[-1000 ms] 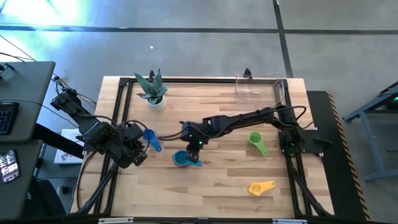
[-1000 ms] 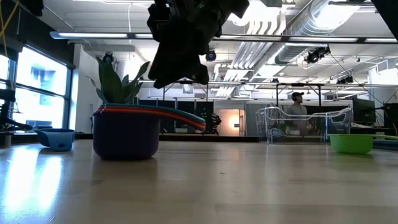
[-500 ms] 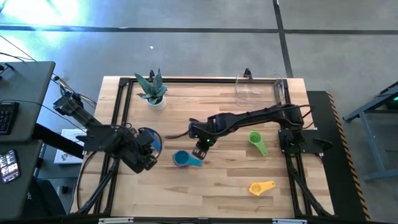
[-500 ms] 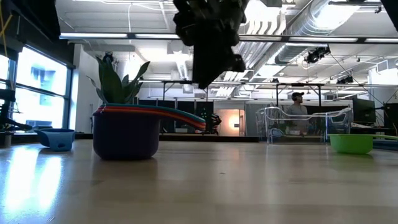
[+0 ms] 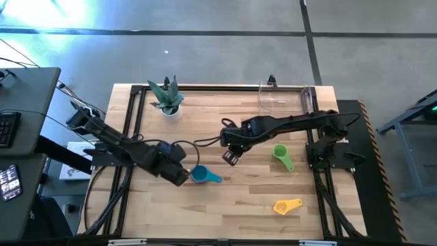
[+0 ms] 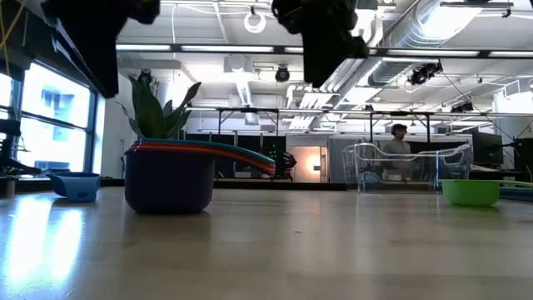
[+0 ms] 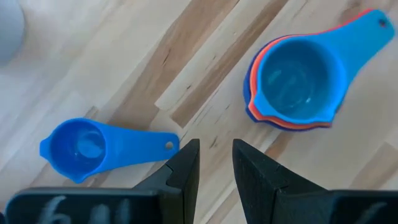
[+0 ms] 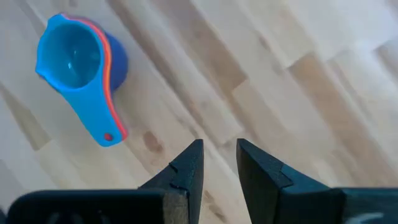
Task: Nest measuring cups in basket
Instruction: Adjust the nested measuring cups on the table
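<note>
Wooden tabletop (image 5: pixel 225 212) takes up the lower middle of my overhead feed, with the potted plant (image 5: pixel 167 101) at the far left corner and the clear basket (image 5: pixel 285 96) at the far right edge, nothing inside it that I can see. Since a second ago my right gripper (image 5: pixel 230 156) has pulled away from the nested stack (image 5: pixel 200 175) and now hangs to its right, toward the green cup (image 5: pixel 281 155); its jaws stand a narrow gap apart and hold nothing. My left gripper (image 5: pixel 179 174) has swung in across the table and now sits just left of the stack, jaws also slightly parted and empty. Its wrist feed shows the small blue cup (image 7: pixel 93 145) lying on the wood beside the stack, well apart from it. The stack itself, blue on top of orange and purple, has not moved. The yellow cup (image 5: pixel 287 205) lies alone near the front right.
</note>
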